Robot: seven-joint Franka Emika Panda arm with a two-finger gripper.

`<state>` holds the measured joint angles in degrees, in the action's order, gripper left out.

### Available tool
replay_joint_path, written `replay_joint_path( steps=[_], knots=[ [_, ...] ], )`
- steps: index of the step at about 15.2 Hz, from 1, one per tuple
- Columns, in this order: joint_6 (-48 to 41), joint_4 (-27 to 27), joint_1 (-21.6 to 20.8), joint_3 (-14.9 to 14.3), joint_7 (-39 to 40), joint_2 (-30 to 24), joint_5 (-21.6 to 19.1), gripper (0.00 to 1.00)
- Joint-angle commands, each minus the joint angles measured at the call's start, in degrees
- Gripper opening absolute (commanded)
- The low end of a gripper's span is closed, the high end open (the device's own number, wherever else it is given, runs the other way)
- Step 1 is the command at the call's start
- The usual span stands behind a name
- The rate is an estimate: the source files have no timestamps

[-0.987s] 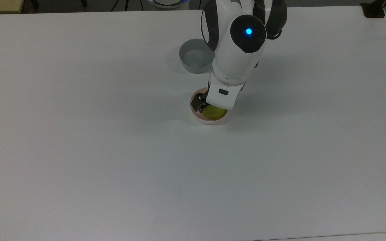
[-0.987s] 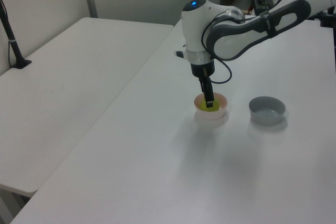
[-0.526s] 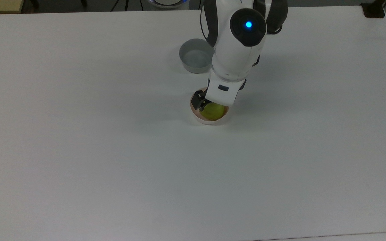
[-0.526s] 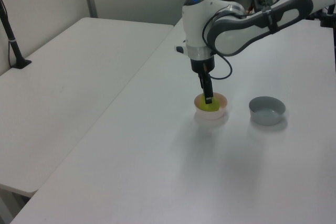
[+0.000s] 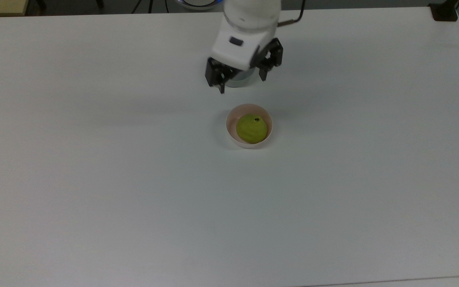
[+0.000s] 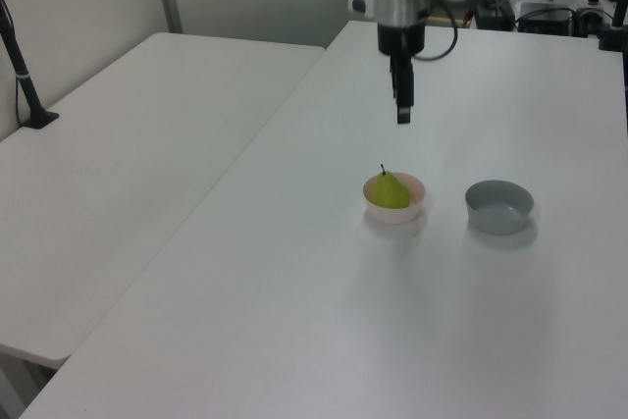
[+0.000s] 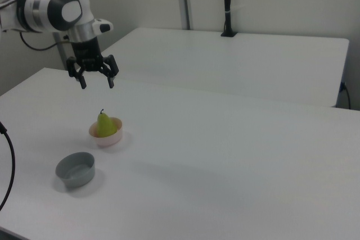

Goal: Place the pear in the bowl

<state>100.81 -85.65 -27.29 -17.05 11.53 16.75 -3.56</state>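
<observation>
White table (image 5: 94, 179) across the scene, with a second white table (image 6: 128, 144) alongside it on the left view's left. Robot arm (image 7: 50, 9) raised well above the surface. Gripper (image 5: 242, 81) hanging high and empty, fingers (image 7: 82, 81) spread wide apart. Grey bowl (image 6: 499, 206) just beside the pink one, partly hidden under the gripper in the top view. Pink bowl (image 5: 231, 133) near the table's middle. Pear (image 5: 251, 128) upright inside the pink bowl, dark stem on top.
</observation>
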Motion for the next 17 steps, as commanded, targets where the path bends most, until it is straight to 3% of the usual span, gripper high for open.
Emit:
replay_joint_path(
  steps=[1, 4, 8, 17],
  knots=[
    [-3.34, -1.1, 6.35, 4.46, -5.37, -4.96, 2.67, 1.0],
    [-4.31, -1.45, 17.76, 8.95, -5.46, -7.42, 2.85, 1.0],
    [-5.45, -1.54, 25.43, 8.96, -5.37, -8.57, 3.03, 1.0],
    [-6.24, -2.24, 27.82, 9.05, -6.95, -8.75, 2.85, 1.0]
  ],
)
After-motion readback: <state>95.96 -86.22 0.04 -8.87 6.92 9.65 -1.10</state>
